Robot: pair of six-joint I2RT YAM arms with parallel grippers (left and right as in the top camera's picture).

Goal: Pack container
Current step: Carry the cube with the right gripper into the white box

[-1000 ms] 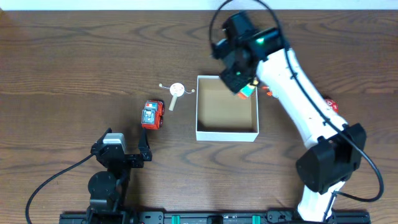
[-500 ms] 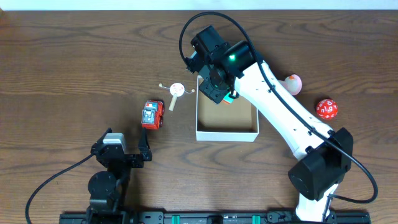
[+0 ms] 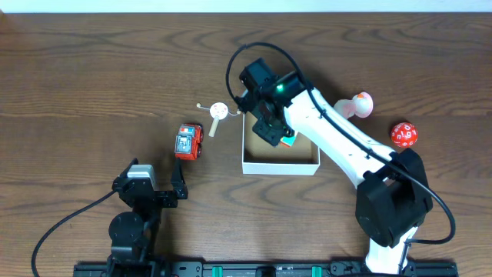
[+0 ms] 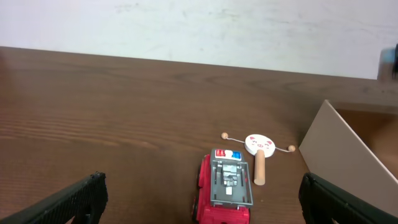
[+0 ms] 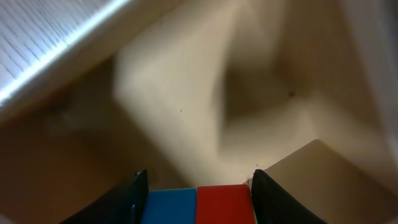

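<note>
Over container: right gripper jaws clamp a blue-red cube, probably low inside; view blurred.
Left gripper: jaws spread, empty.
Risk: tilted release, so cube tips over rim onto counter.

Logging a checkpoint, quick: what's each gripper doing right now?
Left gripper: open, holding nothing.
Right gripper: closed on a blue-and-red block, inside the box.

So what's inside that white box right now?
The right claw, low over the box, grips a blue-and-red block. Bare brown floor shows beside it; the arm hides the far left corner.
</note>
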